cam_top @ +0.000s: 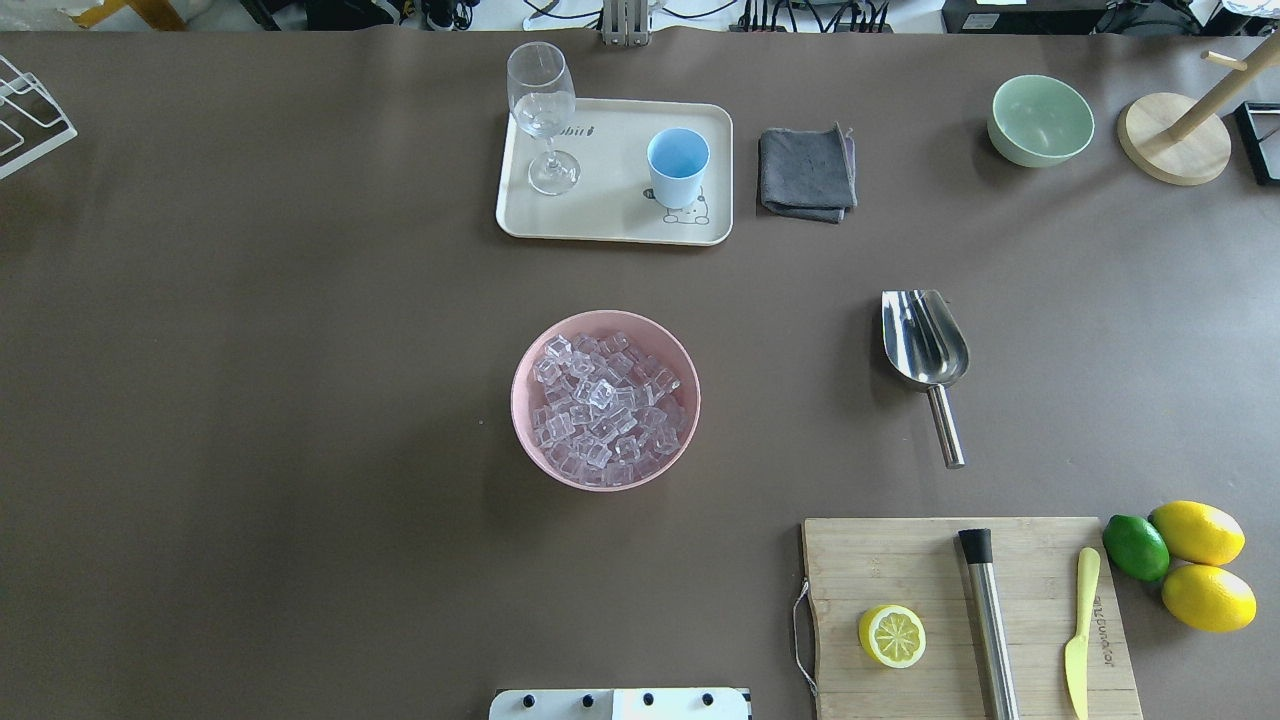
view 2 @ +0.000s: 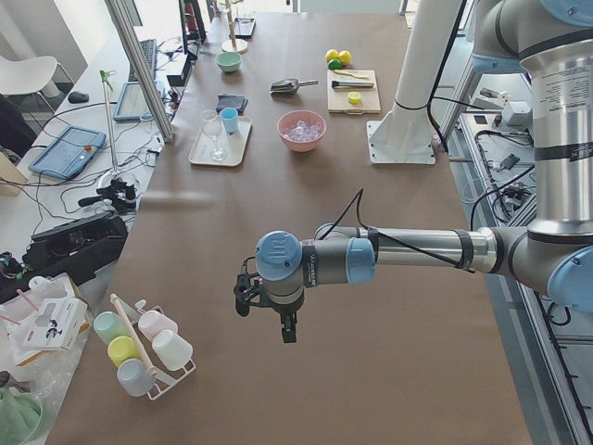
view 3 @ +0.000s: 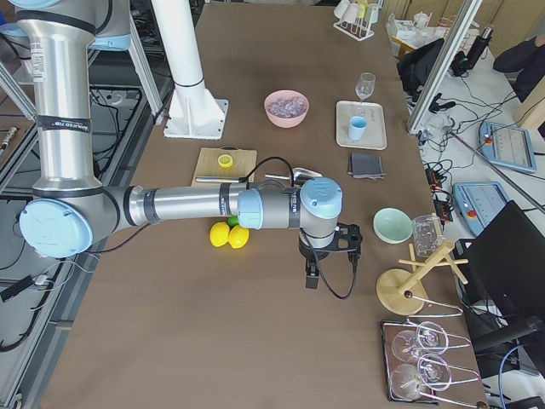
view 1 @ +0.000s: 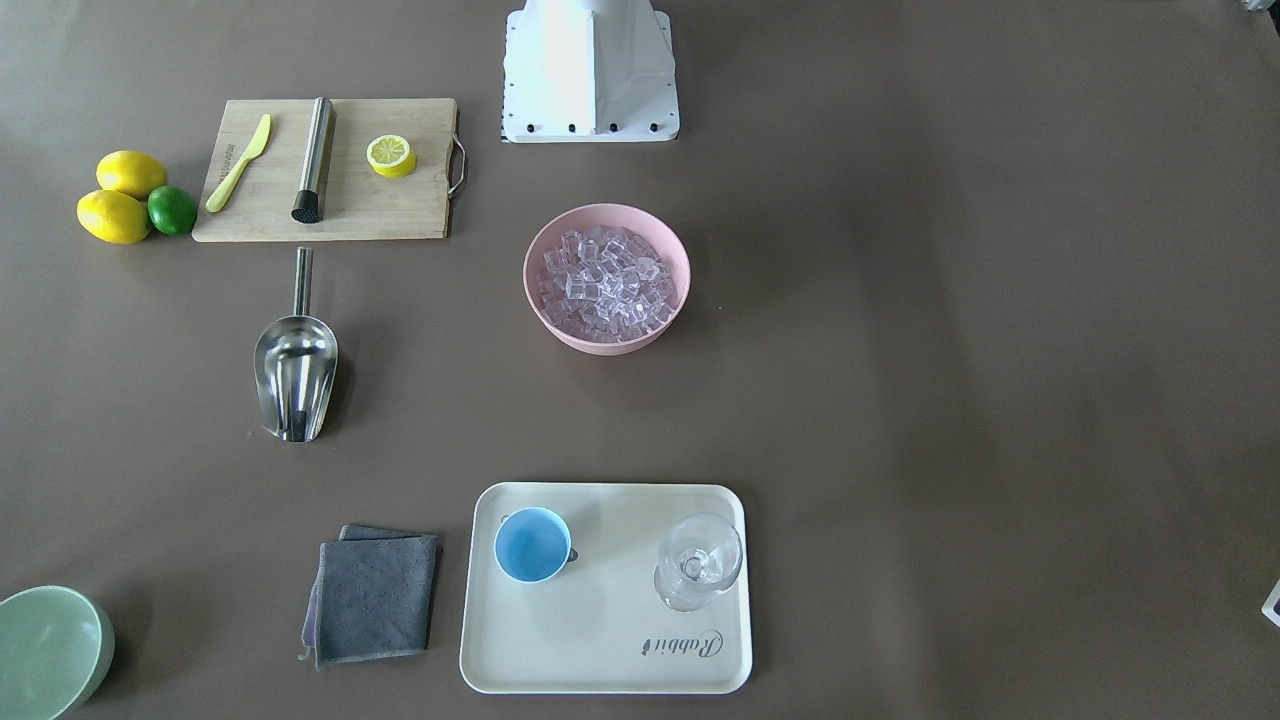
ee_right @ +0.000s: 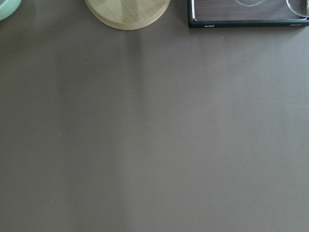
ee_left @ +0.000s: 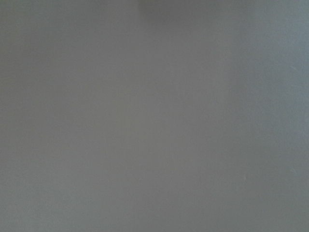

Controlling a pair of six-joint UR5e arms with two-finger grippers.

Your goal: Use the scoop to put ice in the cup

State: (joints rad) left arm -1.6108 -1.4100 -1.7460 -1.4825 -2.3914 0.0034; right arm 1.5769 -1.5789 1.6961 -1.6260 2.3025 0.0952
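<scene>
overhead exterior view: the ice (cam_top: pixel 603 412) fills a pink bowl (cam_top: pixel 520 400) near the middle of the table (cam_top: pixel 300 400). the cup (cam_top: pixel 678 165) stands upright and empty on a cream tray (cam_top: pixel 610 215) at the far edge, apart from a clear stemmed glass (cam_top: pixel 543 110) on the same tray. the scoop (cam_top: pixel 925 345) lies on the table on the robot's right side, between the tray and a wooden cutting board (cam_top: pixel 900 560), trough toward the far edge, handle toward the robot. the board carries half a lemon (cam_top: pixel 891 636), a steel rod (cam_top: pixel 990 630) and a yellow knife (cam_top: pixel 1078 630). a grey cloth (cam_top: pixel 806 172) lies just beside the tray. the left gripper (view 2: pixel 269 320) hangs over bare table at the robot's left end, well apart from the scoop. the right gripper (view 3: pixel 328 256) hangs at the right end, near a wooden stand (view 3: pixel 407 290). both show only in side views, so i cannot tell whether their fingers are apart or together.
</scene>
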